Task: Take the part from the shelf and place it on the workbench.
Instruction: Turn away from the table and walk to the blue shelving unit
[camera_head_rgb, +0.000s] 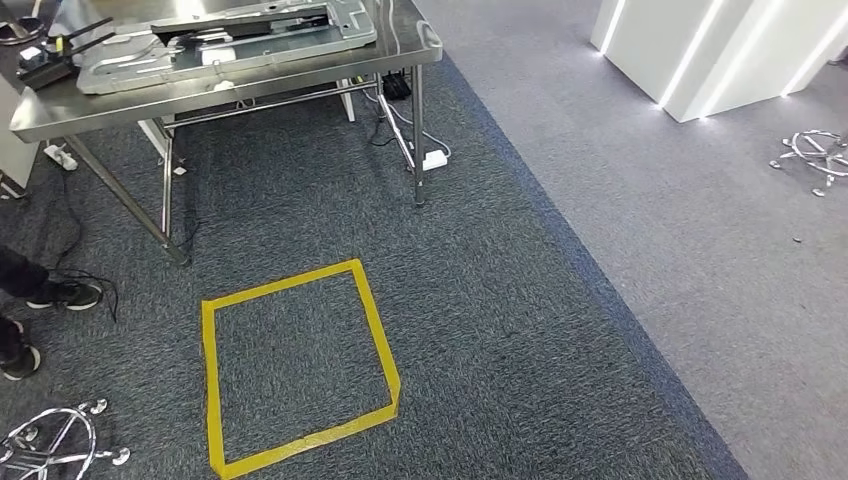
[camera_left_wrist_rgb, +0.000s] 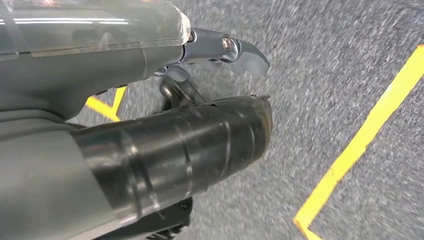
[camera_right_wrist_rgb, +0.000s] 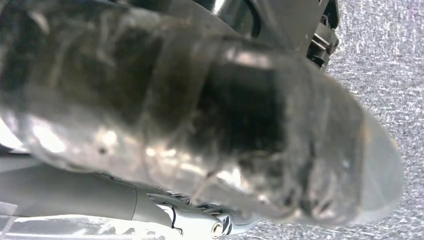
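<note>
Both hands first. The left hand (camera_left_wrist_rgb: 165, 145), seen in its wrist view, shows a thick dark thumb wrapped in tape and a silvery fingertip (camera_left_wrist_rgb: 245, 50) beyond it; the two stand apart over grey carpet and nothing sits between them, though how far the other fingers are spread I cannot tell. The right hand (camera_right_wrist_rgb: 215, 125) is a blurred, tape-wrapped thumb pressed right up to the lens in its wrist view, with a metal finger piece (camera_right_wrist_rgb: 210, 225) alongside; whether those fingers are apart or curled in I cannot tell, and no object is visible in them.

Out from the hands, the left wrist view catches yellow tape lines (camera_left_wrist_rgb: 360, 140) on the carpet under the hand.

Head view now: a yellow tape square (camera_head_rgb: 300, 365) lies on the dark carpet at about 6 to 7 o'clock. At 11 o'clock stands the steel workbench (camera_head_rgb: 60, 105), and on its top lies a large flat grey metal part (camera_head_rgb: 230, 45) with a dark bar resting on it. Cables and a white power strip (camera_head_rgb: 432, 160) sit under the bench. A person's dark shoes (camera_head_rgb: 60, 293) stand at 9 o'clock. Chair bases (camera_head_rgb: 50, 440) show at 7 o'clock and 3 o'clock. White lit panels (camera_head_rgb: 700, 50) rise at 1 o'clock.
</note>
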